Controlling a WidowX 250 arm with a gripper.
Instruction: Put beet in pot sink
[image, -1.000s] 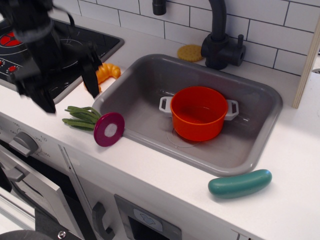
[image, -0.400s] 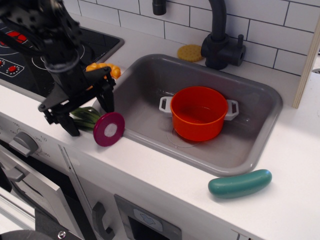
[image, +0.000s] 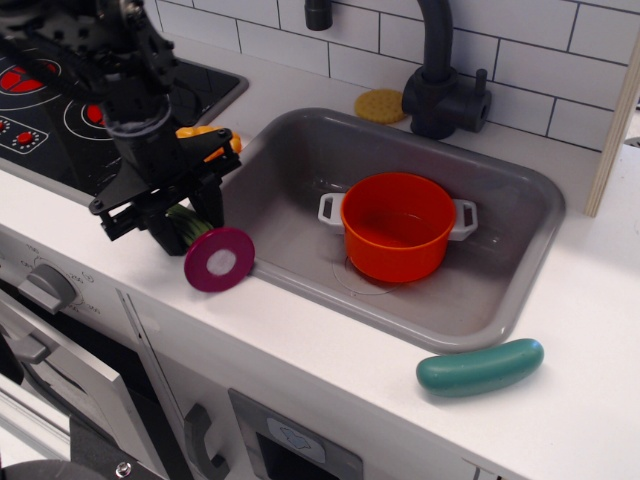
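The beet (image: 219, 260) lies on the white counter at the sink's front left corner, its magenta cut face toward the camera. Its green stems (image: 186, 225) run back between my fingers. My gripper (image: 187, 222) is down over the stems, with one finger (image: 211, 204) on the sink side and the other on the stove side, closed in against them. The orange-red pot (image: 398, 226) stands upright and empty in the middle of the grey sink (image: 300, 150), to the right of the beet.
A teal cucumber-like cylinder (image: 480, 367) lies on the counter in front of the sink's right corner. A yellow croissant (image: 200, 133) sits behind my gripper by the stove (image: 60, 110). A black tap (image: 440, 70) and a yellow disc (image: 380, 105) are behind the sink.
My gripper came from over the stove down onto the beet's stems and its fingers narrowed around them. The beet's cut face shifted and tilted slightly.
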